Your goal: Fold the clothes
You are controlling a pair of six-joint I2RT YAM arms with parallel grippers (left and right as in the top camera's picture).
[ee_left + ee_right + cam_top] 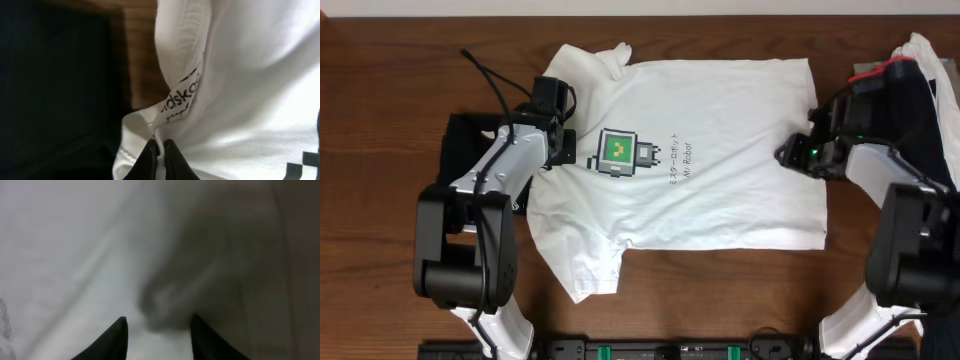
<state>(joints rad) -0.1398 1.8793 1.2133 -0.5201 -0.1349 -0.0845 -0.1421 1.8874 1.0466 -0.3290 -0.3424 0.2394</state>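
T-shirt (pixel 720 170): white, short-sleeved, spread flat and face up on the table (pixel 390 60), collar left, hem right
print (pixel 618 153): green pixel robot on the chest, small black text (pixel 678 160) beside it
far sleeve (pixel 605 58): crumpled
near sleeve (pixel 588 272): flat
collar (pixel 187 30): neck label (pixel 181 97) showing, edge pinched in left gripper (pixel 160 146)
black garment (pixel 455 135): left of shirt
white-and-black pile (pixel 925 65): far right

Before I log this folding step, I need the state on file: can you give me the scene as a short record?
garment: white T-shirt spread flat, print up, on the wooden table
left gripper: shut on the T-shirt's collar by the neck label
right gripper: open, fingers apart at the hem edge
folds: none yet
other clothes: black-and-white heap at the table's right edge
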